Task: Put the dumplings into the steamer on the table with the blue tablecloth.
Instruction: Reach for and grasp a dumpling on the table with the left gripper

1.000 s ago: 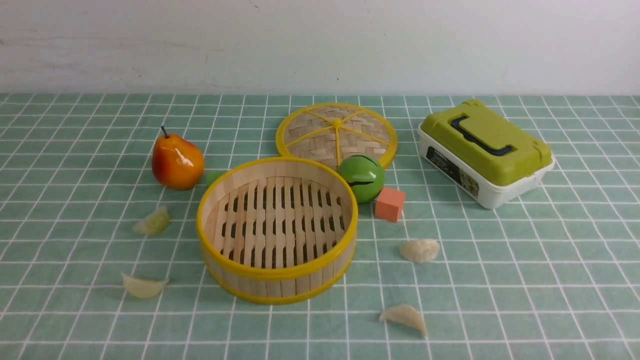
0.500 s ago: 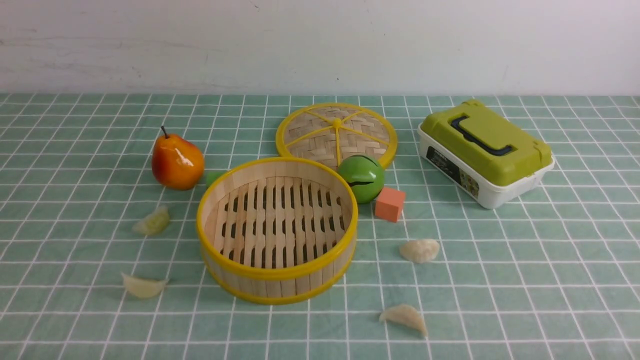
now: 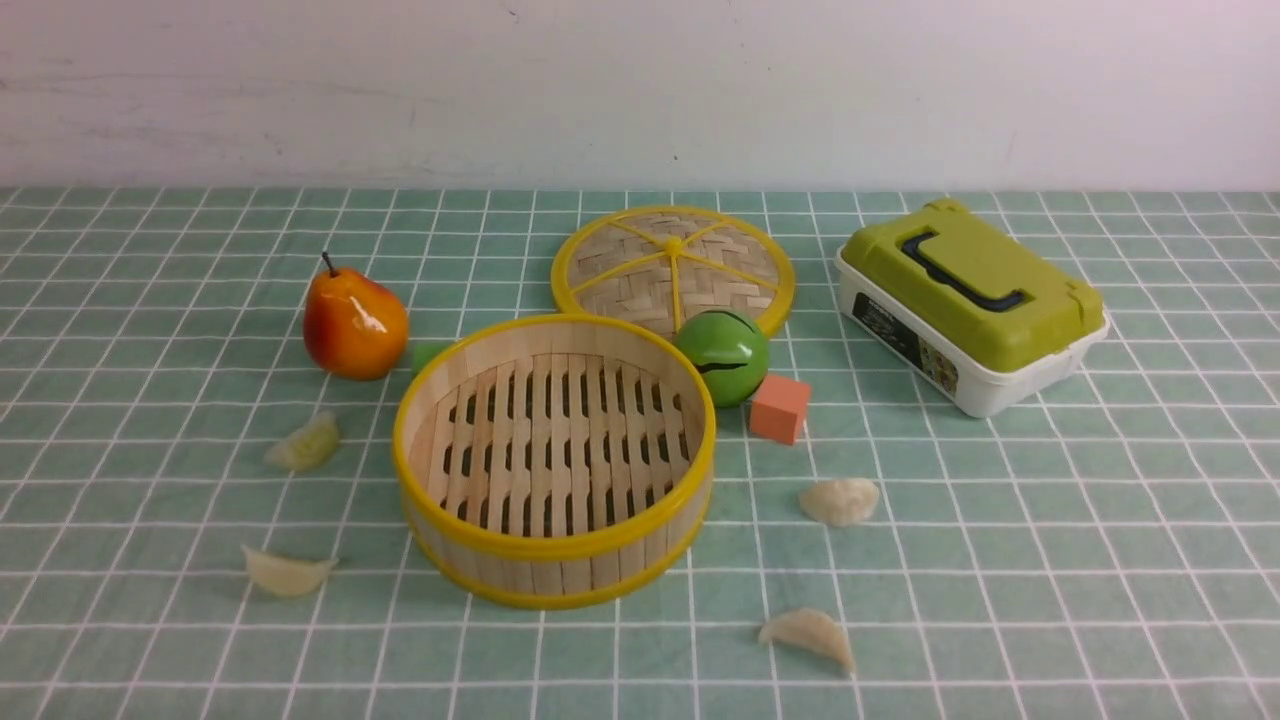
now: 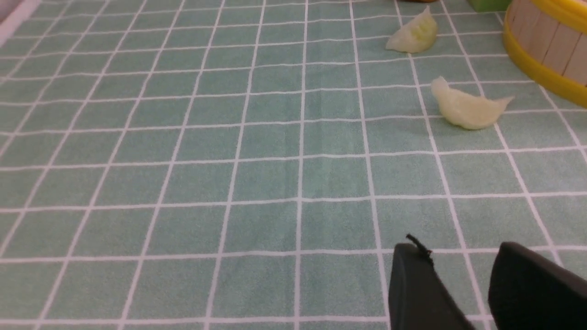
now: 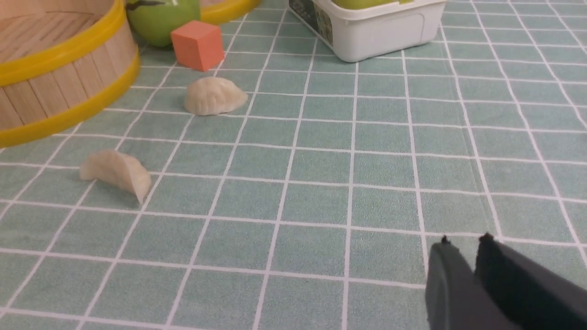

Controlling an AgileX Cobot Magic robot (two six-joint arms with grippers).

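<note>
The left gripper (image 4: 456, 250) hangs half open, empty, two dumplings (image 4: 467, 107) ahead of it, steamer (image 4: 545, 46) near them. The right gripper (image 5: 464, 240) is barely parted, two more ahead on the worktop (image 5: 321, 183).

Steamer (image 3: 560, 575) centre frame, on table (image 3: 1050, 560). Lid (image 3: 672, 265) flat behind it, upper centre. Ball (image 3: 723, 355) just beside steamer's right rear; cube (image 3: 779, 407) right of ball. Pear (image 3: 354, 325) upper left. Box (image 3: 970, 305) upper right. First dumpling (image 3: 303, 445) left of steamer, second dumpling (image 3: 287, 573) lower left, third dumpling (image 3: 840, 500) right, fourth dumpling (image 3: 808, 635) lower right.
</note>
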